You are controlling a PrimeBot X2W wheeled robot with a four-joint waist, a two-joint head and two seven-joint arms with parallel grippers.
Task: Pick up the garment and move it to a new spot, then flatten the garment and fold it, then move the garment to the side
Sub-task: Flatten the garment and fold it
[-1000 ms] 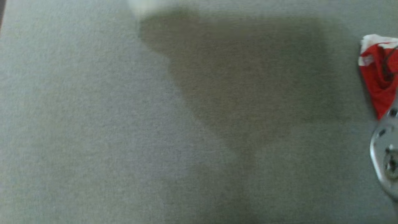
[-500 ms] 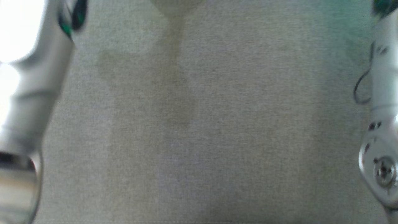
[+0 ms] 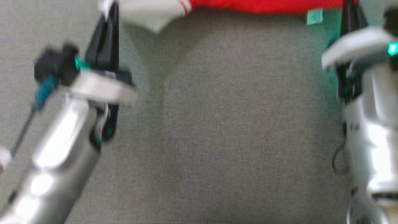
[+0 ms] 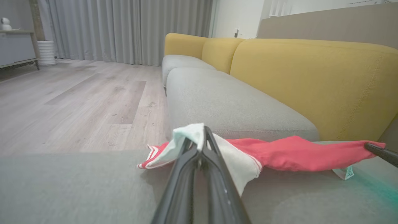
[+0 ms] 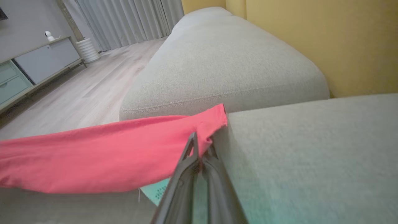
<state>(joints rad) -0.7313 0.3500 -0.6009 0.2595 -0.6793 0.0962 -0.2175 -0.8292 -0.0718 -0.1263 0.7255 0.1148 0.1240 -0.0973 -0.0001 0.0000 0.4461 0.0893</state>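
Left claw [image 4: 201, 132]: fingers pressed together and clamped on the white sleeve end of the garment [image 4: 295, 154]. The cloth folds over the very tips.
Right claw [image 5: 199, 146]: fingers together, clamped on the red corner at the garment's opposite end.
Garment place: strung from one claw to the other, just past both sets of tips and low over the grey seat cushion [image 3: 233, 124]. I cannot tell whether the sagging middle touches the cushion.
Long axis: runs claw to claw, crosswise to both pairs of fingers. It leads off to the right of the left claw and to the left of the right claw.
Relation the move turns on: the bare cushion lies behind the tips, on the wrist side of both claws. Laying the cloth flat there probably calls for both claws to come down together with the gap between them unchanged.
Nearer arm: neither, since each holds its own end. The teal tag [image 4: 343, 172] hangs close to the right claw.
Left wrist view adds: the whole length seen side on, with the red middle drooping. The other claw's tip pins the far right end, and the yellow backrest [image 4: 311, 81] rises beyond the cloth.
Right wrist view adds: the bite on the corner seen close up, and it looks shallow. A neighbouring cushion [image 5: 224, 68] lies beyond the tips.
Head view adds: it is blurred, with the garment as a strip past the tips, but it shows the open cushion between the two forearms.
Risk: the thin red corner could slip out of the right claw if the span is pulled tighter.
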